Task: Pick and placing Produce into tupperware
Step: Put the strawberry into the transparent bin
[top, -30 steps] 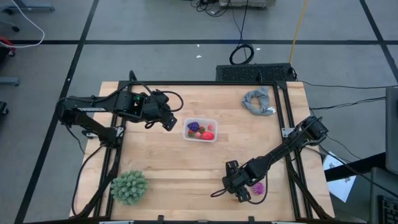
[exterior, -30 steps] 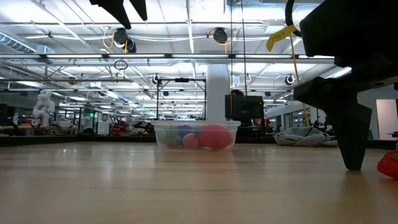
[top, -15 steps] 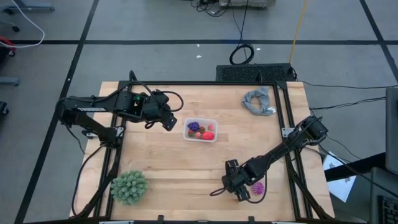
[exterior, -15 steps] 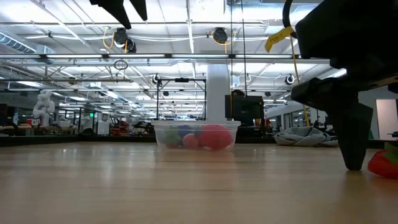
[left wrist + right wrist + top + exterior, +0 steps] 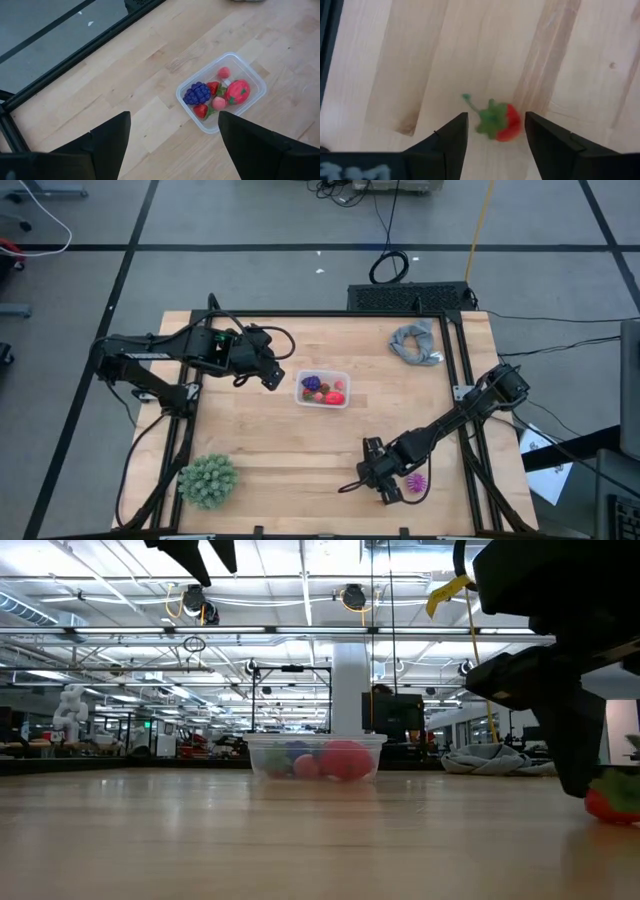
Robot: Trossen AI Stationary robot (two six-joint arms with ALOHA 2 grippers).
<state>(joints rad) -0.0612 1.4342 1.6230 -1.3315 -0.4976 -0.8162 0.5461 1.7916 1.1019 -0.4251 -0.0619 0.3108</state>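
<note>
Right gripper (image 5: 492,132) is down on the table, jaws spread — a red strawberry (image 5: 502,123) lies between them, untouched; left gripper (image 5: 172,140) hovers beside the tupperware (image 5: 322,389), jaws spread.

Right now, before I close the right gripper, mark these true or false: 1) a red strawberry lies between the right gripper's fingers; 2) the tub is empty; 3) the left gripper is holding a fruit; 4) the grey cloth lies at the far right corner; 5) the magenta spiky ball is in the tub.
1) True: the red strawberry lies on the wood between the fingers of the right gripper, not yet clamped.
2) False: the tub holds several fruits.
3) False: the left gripper is open and empty, hovering beside the tub.
4) True: the grey cloth lies there.
5) False: the magenta spiky ball sits on the table beside the right gripper.
</note>
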